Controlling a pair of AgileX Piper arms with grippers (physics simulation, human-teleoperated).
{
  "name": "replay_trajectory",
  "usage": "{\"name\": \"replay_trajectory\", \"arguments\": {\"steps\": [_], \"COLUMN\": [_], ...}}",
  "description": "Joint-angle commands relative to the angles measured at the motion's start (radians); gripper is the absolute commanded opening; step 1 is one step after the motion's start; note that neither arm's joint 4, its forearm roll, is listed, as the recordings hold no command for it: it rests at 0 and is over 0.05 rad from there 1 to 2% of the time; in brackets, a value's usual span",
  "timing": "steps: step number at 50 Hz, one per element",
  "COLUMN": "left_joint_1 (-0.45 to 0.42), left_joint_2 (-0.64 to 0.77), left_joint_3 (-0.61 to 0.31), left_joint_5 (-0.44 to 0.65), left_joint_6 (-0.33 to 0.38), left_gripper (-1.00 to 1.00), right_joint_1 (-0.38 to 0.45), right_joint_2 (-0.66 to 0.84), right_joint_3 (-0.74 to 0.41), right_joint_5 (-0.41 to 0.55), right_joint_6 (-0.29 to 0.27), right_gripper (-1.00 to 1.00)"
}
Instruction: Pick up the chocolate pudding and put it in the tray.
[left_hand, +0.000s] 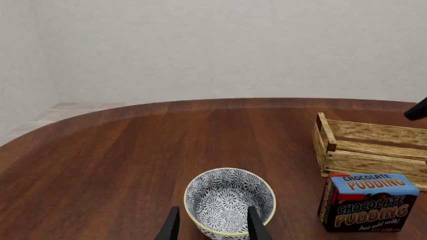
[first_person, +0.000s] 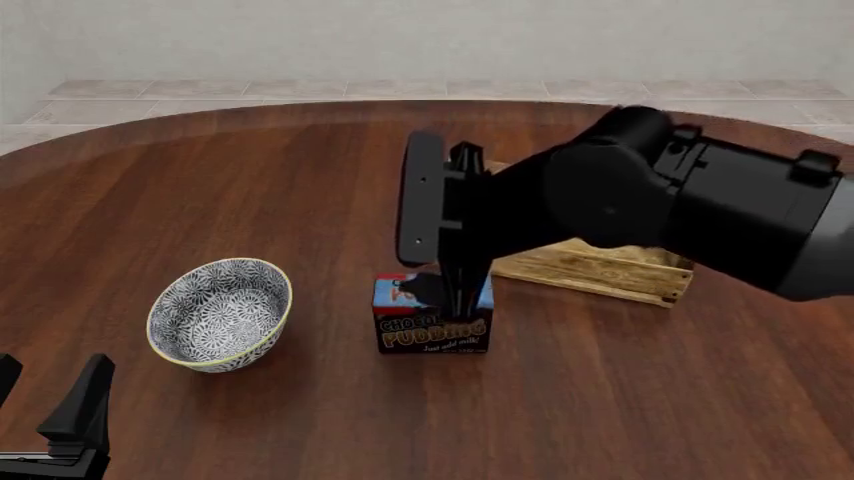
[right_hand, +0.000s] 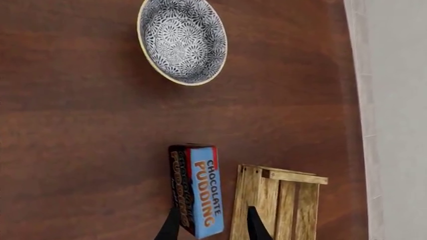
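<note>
In the left wrist view, the left gripper (left_hand: 213, 224) shows at the bottom edge as two dark fingers set apart, with nothing between them but the near rim of the patterned bowl (left_hand: 229, 201) beyond. The chocolate pudding (left_hand: 369, 201) stands upright at the lower right of the frame on the wooden table (left_hand: 120, 160), and the tray (left_hand: 370, 148) sits just behind it at the right edge.

In the front view, the left gripper (first_person: 54, 415) rests in the lower left corner, fingers spread and empty, well apart from the bowl (first_person: 220, 312) at left of centre. The right arm (first_person: 694, 205) reaches in from the right and covers much of the tray (first_person: 601, 272). The right gripper (first_person: 447, 290) hangs over the top of the pudding carton (first_person: 430, 330) at centre; contact cannot be told here.

In the right wrist view, the right gripper (right_hand: 213, 225) at the bottom edge has its fingers parted, straddling the end of the pudding (right_hand: 197, 187), not closed on it. The tray (right_hand: 277, 205) lies just beside the carton at lower right; the bowl (right_hand: 182, 40) is at the top.
</note>
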Motion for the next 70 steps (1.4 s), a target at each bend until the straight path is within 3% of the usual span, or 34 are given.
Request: {"name": "replay_trajectory", "arguments": {"steps": [1,70], "left_joint_1": [0.000,0.000], "left_joint_2": [0.000,0.000], "left_joint_3": [0.000,0.000], "left_joint_5": [0.000,0.000], "left_joint_6": [0.000,0.000], "left_gripper": [1.00,1.00], "right_joint_1": [0.003,-0.041], "right_joint_2": [0.010,0.079], "right_joint_3": [0.013,0.016], "right_joint_5": [-0.014,-0.070], "right_joint_6": [0.018,0.063], "right_gripper": [1.00,1.00]}}
